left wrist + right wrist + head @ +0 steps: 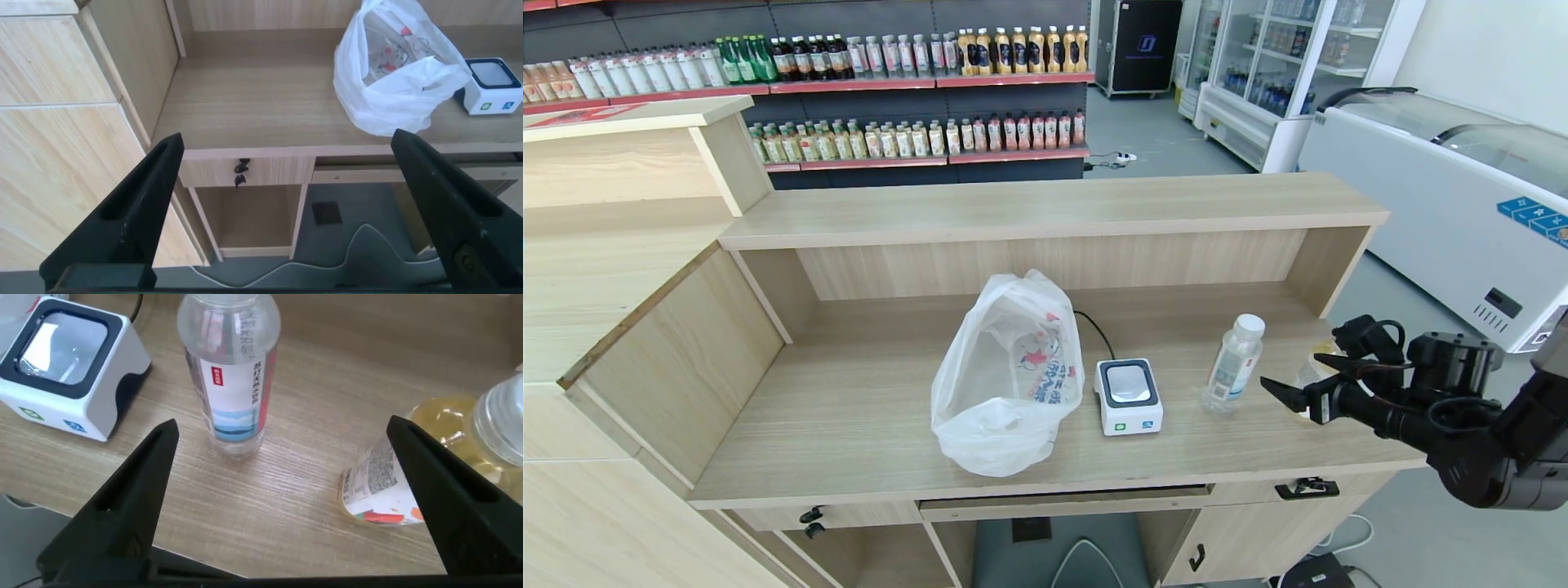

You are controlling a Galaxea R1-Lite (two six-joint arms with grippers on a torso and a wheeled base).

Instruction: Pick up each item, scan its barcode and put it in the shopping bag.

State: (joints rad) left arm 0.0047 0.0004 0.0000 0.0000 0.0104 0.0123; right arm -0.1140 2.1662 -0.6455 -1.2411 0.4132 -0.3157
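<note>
right gripper (1290,369): jaws wide, empty, near the counter's (866,392) right edge, just right of upright water bottle (1233,365). yellow drink bottle (380,486) close beside; scanner (1129,395), shopping bag (1009,376) further left. risk: a spread finger nudges either bottle over.

Head camera high over counter (849,392); left wrist low, far; right wrist close; 3 share scanner (1129,395).

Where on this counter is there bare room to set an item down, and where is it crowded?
Widest bare patch: counter between the left side wall and the shopping bag. Smaller patch between scanner and back wall. Crowded: right end, where the water bottle, a yellow-drink bottle and the right end effector cluster.
</note>
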